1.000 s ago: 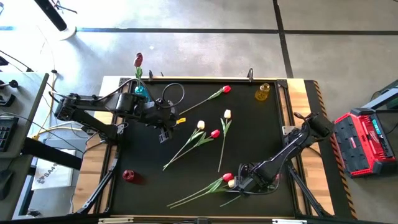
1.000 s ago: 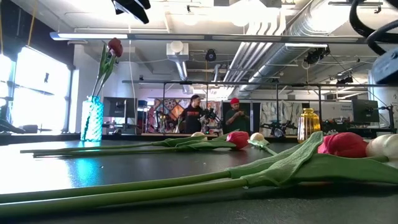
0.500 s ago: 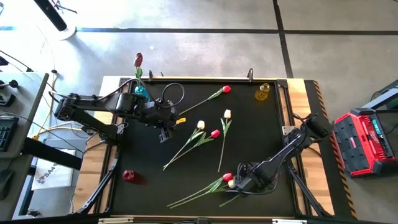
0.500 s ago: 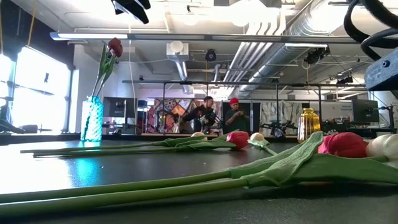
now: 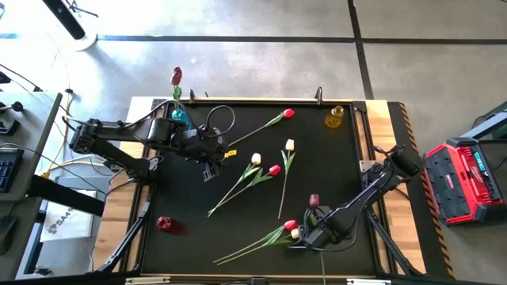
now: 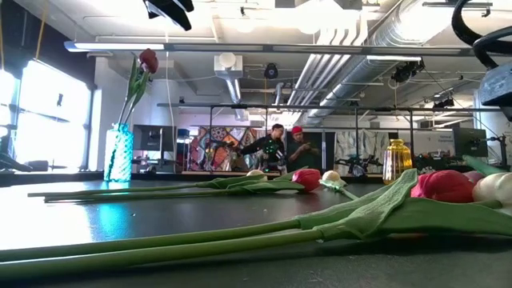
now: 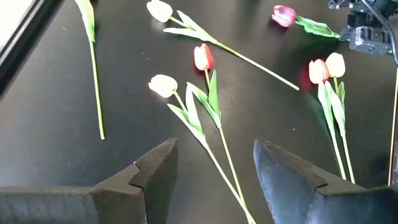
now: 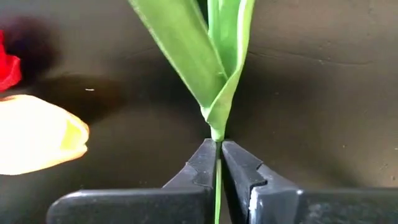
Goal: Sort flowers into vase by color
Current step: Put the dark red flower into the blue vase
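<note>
Right gripper (image 8: pixel 217 163) clamps its fingers on the dark pink tulip's (image 5: pixel 314 201) stem at the mat's near edge, ready to lift; left gripper (image 7: pixel 214 174) waits, fingers apart

The right claw (image 8: pixel 218 163), open a second ago, is now clamping its fingers (image 8: pixel 199 168) on the thin green stem of a dark pink tulip (image 5: pixel 314 201) just below where the leaves fork. That tulip is coming up off the black surface (image 5: pixel 238 229), its head now showing in the high view beside the right arm, where no flower showed before, just behind the red tulip (image 5: pixel 290 226) and cream-white tulip (image 5: pixel 295 233) lying together. In the room behind, the two people (image 6: pixel 284 149) are shifting, one now leaning in towards the other.
</note>
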Controlling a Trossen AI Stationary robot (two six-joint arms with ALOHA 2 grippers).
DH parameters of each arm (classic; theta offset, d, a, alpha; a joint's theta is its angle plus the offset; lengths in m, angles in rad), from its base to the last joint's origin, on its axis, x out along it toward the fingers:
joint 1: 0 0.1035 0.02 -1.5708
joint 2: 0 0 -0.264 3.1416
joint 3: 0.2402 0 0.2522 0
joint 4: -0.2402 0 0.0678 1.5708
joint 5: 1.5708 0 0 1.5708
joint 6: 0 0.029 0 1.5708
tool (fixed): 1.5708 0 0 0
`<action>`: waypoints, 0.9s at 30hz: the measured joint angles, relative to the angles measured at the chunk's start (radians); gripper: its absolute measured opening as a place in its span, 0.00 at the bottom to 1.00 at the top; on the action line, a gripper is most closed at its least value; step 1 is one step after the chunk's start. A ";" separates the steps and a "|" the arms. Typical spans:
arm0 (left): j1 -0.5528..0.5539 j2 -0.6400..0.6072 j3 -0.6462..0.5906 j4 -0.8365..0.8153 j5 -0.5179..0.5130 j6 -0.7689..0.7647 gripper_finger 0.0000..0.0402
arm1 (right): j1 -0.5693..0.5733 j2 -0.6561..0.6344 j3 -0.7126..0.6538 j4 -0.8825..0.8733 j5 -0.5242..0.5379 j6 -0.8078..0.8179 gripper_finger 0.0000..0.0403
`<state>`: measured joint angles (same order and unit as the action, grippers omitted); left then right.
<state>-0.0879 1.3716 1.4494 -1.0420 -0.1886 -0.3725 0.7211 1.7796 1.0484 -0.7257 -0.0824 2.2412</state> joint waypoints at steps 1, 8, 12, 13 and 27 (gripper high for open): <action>0.000 0.000 0.000 0.000 0.001 0.000 0.49 | 0.001 0.001 0.013 -0.010 0.029 -0.007 0.01; 0.000 0.000 0.000 0.015 0.007 -0.023 0.49 | -0.010 0.001 0.187 -0.184 0.309 -0.103 0.00; 0.000 0.000 0.000 0.104 0.031 -0.068 0.49 | -0.040 0.001 0.314 -0.331 0.509 -0.250 0.00; 0.000 0.000 0.000 0.131 0.035 -0.068 0.49 | -0.050 0.001 0.346 -0.365 0.562 -0.295 0.00; 0.000 0.000 0.000 0.481 0.140 0.049 0.49 | -0.207 -0.001 0.770 -0.532 1.034 -1.086 0.00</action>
<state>-0.0881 1.3716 1.4494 -0.5609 -0.0488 -0.3236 0.5141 1.7786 1.8188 -1.2580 0.9512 1.1554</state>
